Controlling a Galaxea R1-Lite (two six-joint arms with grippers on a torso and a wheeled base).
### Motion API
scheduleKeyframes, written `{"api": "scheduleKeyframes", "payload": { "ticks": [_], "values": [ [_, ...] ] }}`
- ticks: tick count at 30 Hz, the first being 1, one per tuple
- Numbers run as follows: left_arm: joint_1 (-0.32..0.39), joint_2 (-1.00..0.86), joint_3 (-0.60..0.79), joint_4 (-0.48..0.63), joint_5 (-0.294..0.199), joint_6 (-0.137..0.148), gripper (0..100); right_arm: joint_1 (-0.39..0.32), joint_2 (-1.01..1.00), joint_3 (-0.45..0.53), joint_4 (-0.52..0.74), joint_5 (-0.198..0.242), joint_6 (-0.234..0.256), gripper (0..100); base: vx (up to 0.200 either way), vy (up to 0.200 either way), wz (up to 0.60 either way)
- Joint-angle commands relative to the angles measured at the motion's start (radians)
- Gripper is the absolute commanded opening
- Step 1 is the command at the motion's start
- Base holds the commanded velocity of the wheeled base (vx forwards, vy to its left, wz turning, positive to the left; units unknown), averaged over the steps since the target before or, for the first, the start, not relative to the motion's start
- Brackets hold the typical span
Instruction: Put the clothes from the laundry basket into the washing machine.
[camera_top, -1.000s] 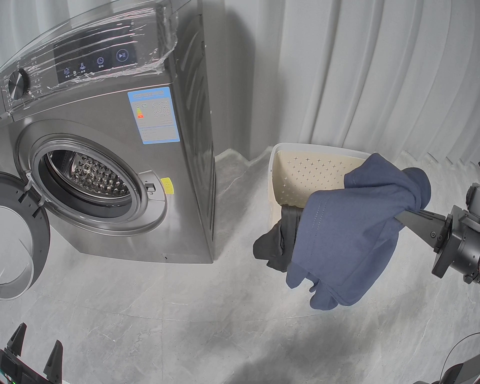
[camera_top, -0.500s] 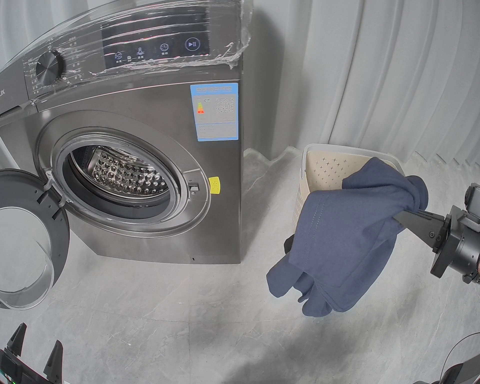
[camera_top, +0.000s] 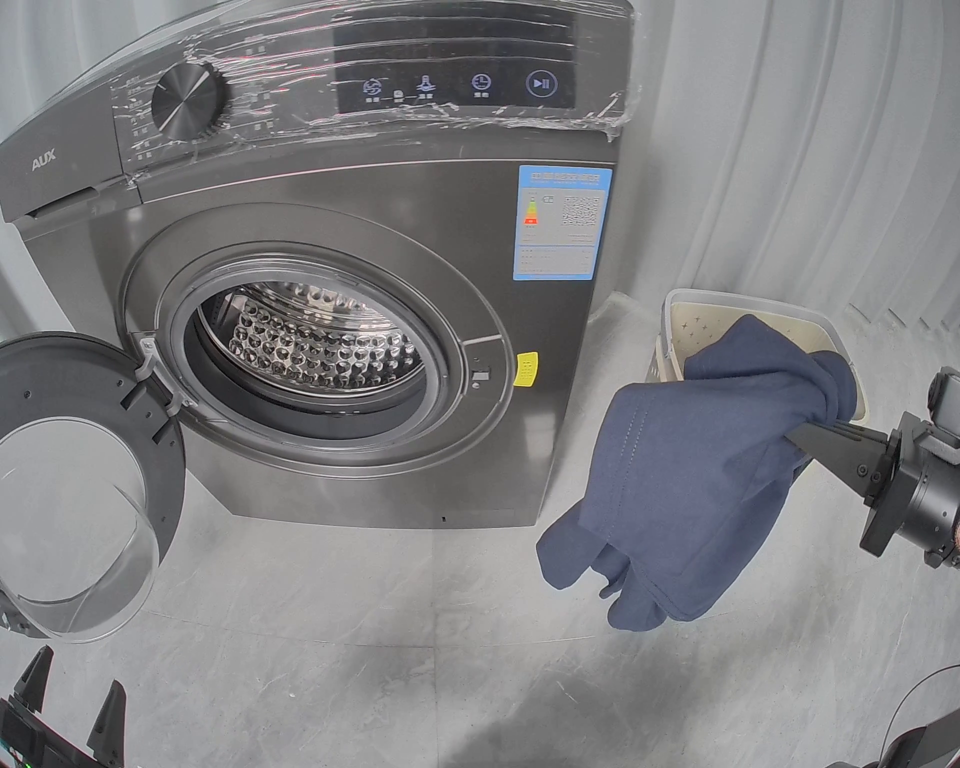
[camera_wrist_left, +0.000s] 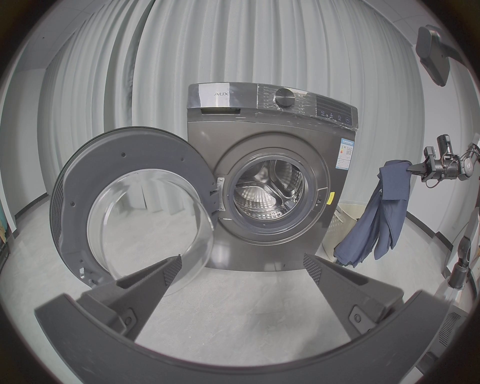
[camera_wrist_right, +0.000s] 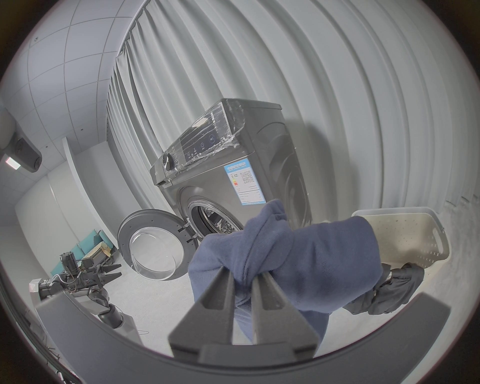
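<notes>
A navy garment (camera_top: 690, 480) hangs in the air from my right gripper (camera_top: 810, 435), which is shut on a bunched upper fold of it. The wrist view shows the same grip, the gripper (camera_wrist_right: 243, 285) pinching the navy garment (camera_wrist_right: 310, 265). Behind the cloth stands the cream laundry basket (camera_top: 720, 297), with a dark garment (camera_wrist_right: 395, 295) draped over the basket (camera_wrist_right: 410, 235). The grey washing machine (camera_top: 400, 200) stands to the left, its drum (camera_top: 310, 345) bare and its door (camera_top: 80, 480) swung wide. My left gripper (camera_top: 70, 705) is low, open and holds nothing.
White curtains (camera_top: 800, 150) hang behind the washer and basket. Bare grey floor (camera_top: 350, 620) stretches between me and the machine. The open door (camera_wrist_left: 130, 200) juts out to the left of the drum opening (camera_wrist_left: 267, 187).
The head view has swung, so the washing machine and the basket have slid right in the picture. The right gripper keeps hold of the navy garment. The left gripper has moved level and stayed open.
</notes>
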Motion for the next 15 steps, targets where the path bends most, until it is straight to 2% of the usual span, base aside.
{"api": "scheduleKeyframes", "payload": {
  "ticks": [1, 7, 13, 15],
  "values": [
    [0.001, -0.017, 0.018, 0.000, 0.000, -0.001, 100, 0.001, 0.002, 0.000, 0.000, 0.000, 0.001, 0, 0.000, 0.200, 0.00],
    [0.001, -0.017, 0.018, 0.000, 0.000, -0.001, 100, 0.001, 0.003, 0.001, 0.001, 0.000, 0.003, 0, 0.000, 0.000, 0.00],
    [0.000, -0.017, 0.018, 0.000, 0.000, -0.001, 100, 0.001, 0.008, 0.001, -0.002, 0.000, 0.006, 0, -0.200, 0.000, 0.00],
    [0.000, -0.017, 0.018, 0.000, 0.000, -0.001, 100, 0.001, 0.009, 0.001, -0.002, 0.000, 0.006, 0, 0.000, 0.000, 0.00]
  ]
}}
